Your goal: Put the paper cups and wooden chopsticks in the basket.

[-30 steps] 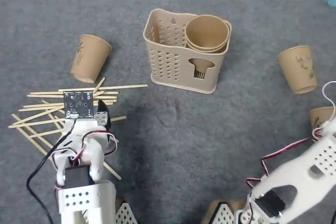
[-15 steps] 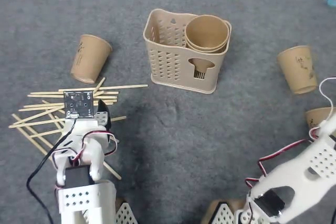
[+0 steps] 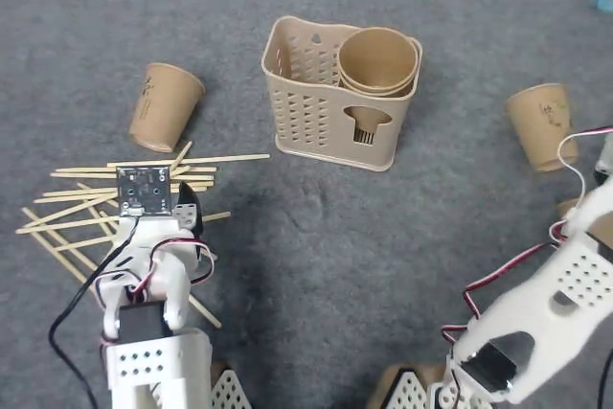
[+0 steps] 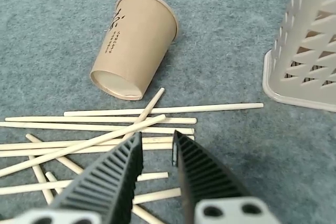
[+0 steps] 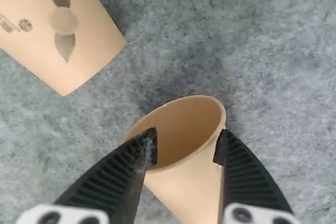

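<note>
A beige basket [image 3: 316, 112] stands at the middle back with stacked paper cups [image 3: 378, 59] in it. One paper cup [image 4: 134, 45] lies on its side beyond a pile of wooden chopsticks [image 4: 100, 129]. My left gripper [image 4: 156, 142] hovers over that pile, open by a narrow gap with nothing between its fingers. My right gripper [image 5: 184, 142] is open, and its fingers straddle the mouth of a cup [image 5: 184, 124] lying on the carpet. Another cup [image 5: 58, 30] lies just beyond it. At the far right the right arm [image 3: 575, 275] covers most of that near cup [image 3: 575, 206].
Everything rests on grey carpet [image 3: 326, 237]. The basket's corner [image 4: 304, 40] stands close beside the chopstick pile. Chopsticks [image 3: 124, 189] spread across the left side, with a few under the left arm [image 3: 153, 265]. A cup [image 3: 543, 126] lies near the right edge.
The right arm has swung farther from the table's front edge, over the cup at the right edge, and now covers most of it. The left arm has not moved.
</note>
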Available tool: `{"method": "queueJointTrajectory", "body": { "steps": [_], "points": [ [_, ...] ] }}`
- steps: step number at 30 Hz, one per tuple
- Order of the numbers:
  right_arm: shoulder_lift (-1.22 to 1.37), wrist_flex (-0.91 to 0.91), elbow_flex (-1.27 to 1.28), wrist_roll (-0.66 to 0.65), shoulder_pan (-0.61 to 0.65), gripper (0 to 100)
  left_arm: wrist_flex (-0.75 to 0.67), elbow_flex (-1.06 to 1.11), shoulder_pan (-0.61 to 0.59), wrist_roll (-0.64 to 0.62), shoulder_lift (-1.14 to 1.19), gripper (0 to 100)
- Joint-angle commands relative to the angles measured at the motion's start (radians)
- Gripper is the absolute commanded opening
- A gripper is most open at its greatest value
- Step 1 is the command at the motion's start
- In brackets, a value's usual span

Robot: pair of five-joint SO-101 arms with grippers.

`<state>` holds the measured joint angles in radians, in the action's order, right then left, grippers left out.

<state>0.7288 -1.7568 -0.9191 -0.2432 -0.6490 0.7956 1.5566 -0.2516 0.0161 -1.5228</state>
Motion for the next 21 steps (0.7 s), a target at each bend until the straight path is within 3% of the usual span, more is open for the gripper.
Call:
{"method": "queueJointTrajectory", "body": {
  "steps": [1, 5, 9, 21],
  "points": [
    [-0.016, -0.041, 0.052, -0.097, -0.018, 19.6, -0.028, -0.002, -0.006, 0.009, -0.012, 9],
    [-0.016, -0.041, 0.167, -0.258, -0.045, 12.5, -0.028, -0.002, -0.003, 0.009, -0.012, 9],
    [-0.027, -0.041, 0.173, -0.29, -0.077, 0.0, -0.028, -0.002, 0.0, 0.009, -0.012, 9],
    [-0.275, -0.044, 0.18, -0.264, -0.097, 0.8, -0.028, -0.002, -0.006, 0.009, -0.012, 9]
  ]
}}
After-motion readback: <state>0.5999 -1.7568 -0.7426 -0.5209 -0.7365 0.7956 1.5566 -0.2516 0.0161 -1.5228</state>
